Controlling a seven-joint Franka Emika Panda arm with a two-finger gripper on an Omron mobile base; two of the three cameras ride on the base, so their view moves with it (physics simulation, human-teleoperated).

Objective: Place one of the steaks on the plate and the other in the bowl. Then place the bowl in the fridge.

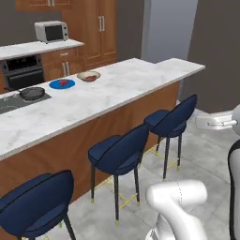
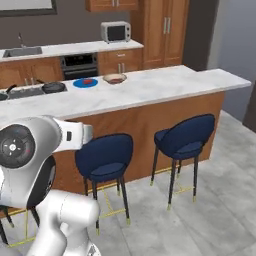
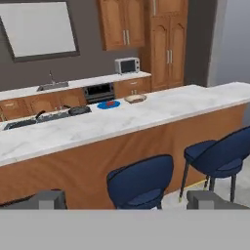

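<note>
Well back from the marble island counter [image 3: 146, 114], the gripper [image 3: 126, 199] hangs with its jaws spread wide and nothing between them — the two dark fingertips [image 3: 48, 199] stand far apart at about 6 o'clock in the hand view. At roughly 11 o'clock on the countertop lies the blue plate [image 1: 62, 84] with one red steak [image 1: 64, 82] on it. Just beside the plate, toward 3 o'clock, sits the tan bowl [image 1: 88, 76], and something red shows inside it, though it is too small to tell clearly. On the plate's other side, toward 9 o'clock, rests a dark frying pan [image 1: 32, 93] on the cooktop [image 1: 9, 104]. Navy bar stools [image 1: 119, 154] line the near side of the island — a microwave [image 2: 116, 32] stands on the back counter, and the grey fridge [image 1: 168, 30] rises at 1 o'clock behind the island.
</note>
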